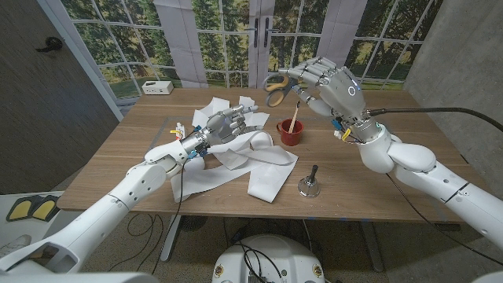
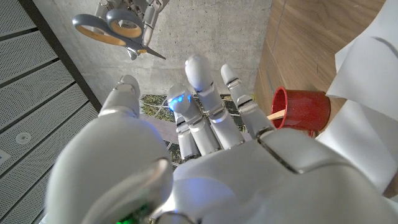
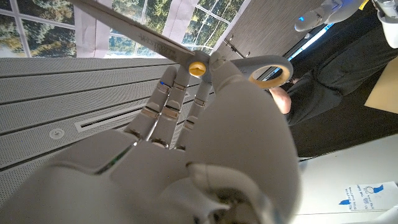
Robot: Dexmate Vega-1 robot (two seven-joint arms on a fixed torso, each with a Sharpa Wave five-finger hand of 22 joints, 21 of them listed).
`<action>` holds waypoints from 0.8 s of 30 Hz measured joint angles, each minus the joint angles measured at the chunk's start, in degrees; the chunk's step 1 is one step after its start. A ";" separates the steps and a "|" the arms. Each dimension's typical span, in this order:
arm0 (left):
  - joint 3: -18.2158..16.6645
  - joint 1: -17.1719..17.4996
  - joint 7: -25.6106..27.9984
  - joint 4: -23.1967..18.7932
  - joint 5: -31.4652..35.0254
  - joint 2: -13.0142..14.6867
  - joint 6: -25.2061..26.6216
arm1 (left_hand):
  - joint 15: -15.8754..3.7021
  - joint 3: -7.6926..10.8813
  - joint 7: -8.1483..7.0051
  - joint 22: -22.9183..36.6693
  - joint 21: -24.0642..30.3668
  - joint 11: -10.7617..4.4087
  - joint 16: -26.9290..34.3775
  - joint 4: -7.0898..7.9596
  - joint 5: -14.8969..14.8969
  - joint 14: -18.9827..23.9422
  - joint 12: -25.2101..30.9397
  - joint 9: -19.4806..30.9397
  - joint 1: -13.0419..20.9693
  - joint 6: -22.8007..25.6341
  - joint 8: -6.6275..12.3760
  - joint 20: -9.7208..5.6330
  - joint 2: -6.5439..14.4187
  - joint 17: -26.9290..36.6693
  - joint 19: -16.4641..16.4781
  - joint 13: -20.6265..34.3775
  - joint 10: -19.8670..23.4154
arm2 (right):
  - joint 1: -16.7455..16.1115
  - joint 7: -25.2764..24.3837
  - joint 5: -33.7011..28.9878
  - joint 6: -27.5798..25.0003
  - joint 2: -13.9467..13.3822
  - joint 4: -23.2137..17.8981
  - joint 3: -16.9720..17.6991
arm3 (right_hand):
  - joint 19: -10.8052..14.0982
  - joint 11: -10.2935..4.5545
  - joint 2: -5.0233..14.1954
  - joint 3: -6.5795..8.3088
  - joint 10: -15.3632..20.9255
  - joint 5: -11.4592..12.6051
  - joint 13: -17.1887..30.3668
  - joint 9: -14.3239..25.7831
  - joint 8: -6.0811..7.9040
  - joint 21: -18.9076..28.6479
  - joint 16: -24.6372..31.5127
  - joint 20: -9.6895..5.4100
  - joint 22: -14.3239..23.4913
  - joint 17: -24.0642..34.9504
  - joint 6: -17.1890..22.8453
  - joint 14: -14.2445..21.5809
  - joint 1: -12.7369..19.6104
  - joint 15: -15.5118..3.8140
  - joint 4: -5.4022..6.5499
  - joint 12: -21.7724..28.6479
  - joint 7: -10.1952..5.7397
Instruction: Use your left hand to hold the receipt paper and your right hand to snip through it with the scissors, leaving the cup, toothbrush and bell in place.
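The white receipt paper (image 1: pixel 263 161) lies crumpled across the middle of the table and also shows as white receipt paper (image 2: pixel 367 81) in the left wrist view. My left hand (image 1: pixel 228 124) hovers over its far left part with fingers stretched out and apart, holding nothing; the same left hand (image 2: pixel 211 124) reaches toward the red cup (image 2: pixel 301 109). My right hand (image 1: pixel 334 86) is raised above the table's back and grips the scissors (image 1: pixel 277 86) near their pivot, with the grey and yellow handles sticking out. The scissors (image 3: pixel 205 62) have their blades together. The red cup (image 1: pixel 291 131) holds a wooden toothbrush (image 1: pixel 294 118). A small metal bell (image 1: pixel 307 182) stands near the front edge.
A white box (image 1: pixel 158 87) sits at the table's back left corner. Bare wood (image 1: pixel 393 134) lies under my right arm. A person in dark clothing (image 3: pixel 329 93) shows in the right wrist view. Windows and a door stand behind the table.
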 measured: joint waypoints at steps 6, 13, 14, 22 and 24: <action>0.02 0.01 -1.07 -0.51 -0.69 0.19 0.48 | 0.00 -0.97 0.30 0.00 0.16 0.15 1.06 0.70 0.00 0.00 0.51 0.00 0.22 0.30 0.00 -0.28 -0.22 0.06 0.36 0.66 0.54 | 0.42 -0.91 -2.23 -1.55 -0.52 -0.32 -1.14 | 0.00 0.00 0.00 0.00 0.00 -0.17 -0.01 -0.01 0.00 0.00 -0.21 0.00 0.00 0.00 0.00 0.00 0.00 -0.01 0.00 -0.06 0.00; 0.02 0.03 -2.53 -0.58 -1.44 0.26 0.97 | 0.00 -1.75 0.31 -0.01 0.60 0.24 1.52 1.00 0.00 0.00 0.65 -0.01 -0.16 0.31 0.00 -0.19 0.16 0.24 0.63 0.68 0.63 | 1.22 -1.11 -2.71 -1.91 -1.53 -0.37 -2.62 | -0.74 -0.01 0.00 0.00 -0.01 -0.24 -0.07 -0.03 -0.24 0.40 -0.66 0.12 0.01 0.01 -0.16 0.01 -0.01 -0.02 0.00 -0.11 -0.14; 0.00 0.20 -2.74 -0.80 -1.58 0.48 1.01 | 0.00 -1.75 0.31 -0.01 0.60 0.24 1.71 1.01 0.00 0.00 0.65 -0.01 -0.16 0.30 0.00 -0.19 0.16 0.28 0.63 0.76 0.63 | 1.33 -2.11 -4.76 -2.67 -1.71 -0.34 -2.79 | -0.95 -0.01 0.00 0.00 -0.01 -0.23 -0.07 -0.02 -0.24 0.40 -0.67 -0.11 0.01 0.01 -0.21 0.01 -0.01 -0.02 0.00 -0.12 -0.20; 0.00 0.20 -3.88 -0.80 -2.07 0.48 1.27 | -0.13 -1.99 0.31 -0.01 1.05 0.25 1.97 1.24 0.00 -0.13 1.07 -0.01 -0.16 0.31 0.00 -0.19 0.76 0.51 0.62 1.56 0.64 | 2.10 -2.23 -4.76 -2.67 -3.39 -0.17 -3.96 | -0.49 -0.23 0.30 0.00 -0.22 -0.01 -0.07 0.21 -0.35 2.56 -2.20 -0.15 0.12 3.28 -0.73 0.11 -0.32 -0.14 0.00 -0.33 -0.71; 0.00 0.20 -4.27 -0.80 -2.08 0.48 1.50 | -0.20 -2.16 0.46 -0.01 1.05 0.34 1.97 1.41 0.00 -0.20 1.07 -0.01 -0.16 0.45 0.00 -0.19 0.76 0.57 0.62 1.74 0.73 | 2.32 -2.23 -4.76 -2.67 -4.02 -0.17 -4.30 | -0.38 -0.23 0.29 0.00 -0.22 -0.01 -0.07 0.27 -0.38 2.88 -2.55 -0.21 0.18 3.31 -0.73 0.20 -0.47 -0.23 0.00 -0.38 -0.71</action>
